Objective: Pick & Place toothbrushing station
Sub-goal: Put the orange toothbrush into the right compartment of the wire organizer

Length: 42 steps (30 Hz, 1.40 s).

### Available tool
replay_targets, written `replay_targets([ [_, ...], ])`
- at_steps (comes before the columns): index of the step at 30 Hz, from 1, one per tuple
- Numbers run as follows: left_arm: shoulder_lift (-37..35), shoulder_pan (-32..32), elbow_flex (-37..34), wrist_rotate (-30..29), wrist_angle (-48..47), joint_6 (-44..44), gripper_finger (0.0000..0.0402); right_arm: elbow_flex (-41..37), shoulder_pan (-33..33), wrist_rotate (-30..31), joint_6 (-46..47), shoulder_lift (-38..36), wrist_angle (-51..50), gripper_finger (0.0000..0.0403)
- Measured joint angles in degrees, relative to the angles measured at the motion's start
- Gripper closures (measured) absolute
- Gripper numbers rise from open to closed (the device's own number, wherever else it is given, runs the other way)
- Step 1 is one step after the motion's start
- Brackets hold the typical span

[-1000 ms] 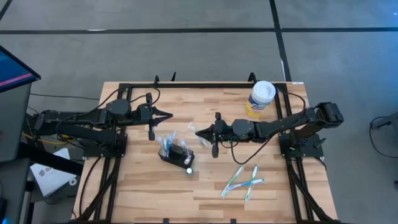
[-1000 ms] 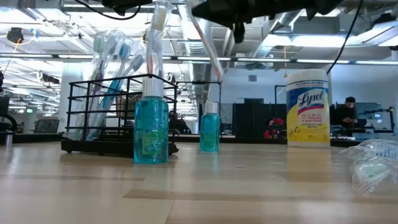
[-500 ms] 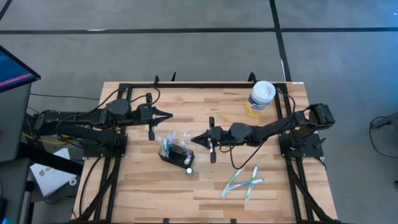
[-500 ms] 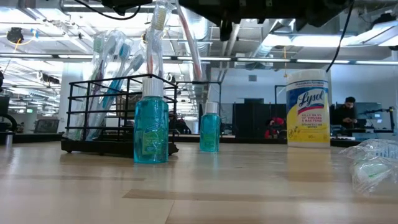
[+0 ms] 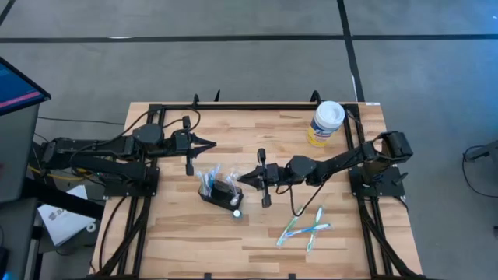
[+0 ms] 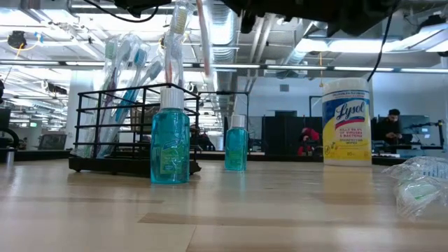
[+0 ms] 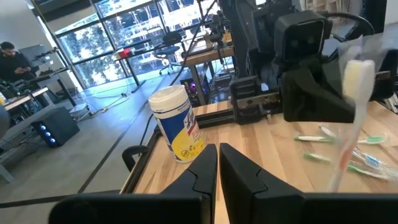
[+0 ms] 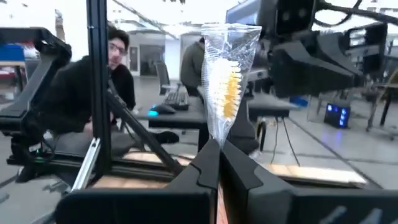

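Lighting: bright, even, overhead; ceiling strip lights (image 6: 42, 66) glare. Pale wooden table (image 5: 257, 233): faint shadows. Clear-wrapped yellow-bristled toothbrush (image 8: 225, 93): sharp. Wrist views: backlit backgrounds.

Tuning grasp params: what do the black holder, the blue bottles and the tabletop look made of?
The holder looks like thin black-coated metal wire: open grid bars you can see through. The blue bottles look like clear plastic holding blue liquid, with white caps; glass can't be ruled out. The tabletop looks like light butcher-block wood: joined strips with visible grain, and a soft satin sheen in the low view.
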Motion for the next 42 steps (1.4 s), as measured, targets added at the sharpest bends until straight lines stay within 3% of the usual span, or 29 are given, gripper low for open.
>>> replay_targets([
  [13,0.00,0.00,0.00,0.00,-0.01,-0.01,0.0389,-0.11,-3.43,-8.78,1.92,6.53,10.97,0.0403],
  [36,0.00,0.00,0.00,0.00,-0.01,-0.01,0.0389,-0.08,-1.79,-9.58,-1.25,6.41,10.76,0.0403],
  [42,0.00,0.00,0.00,0.00,-0.01,-0.01,0.0389,-0.09,-1.97,-9.64,-0.47,11.13,16.92,0.0403],
])
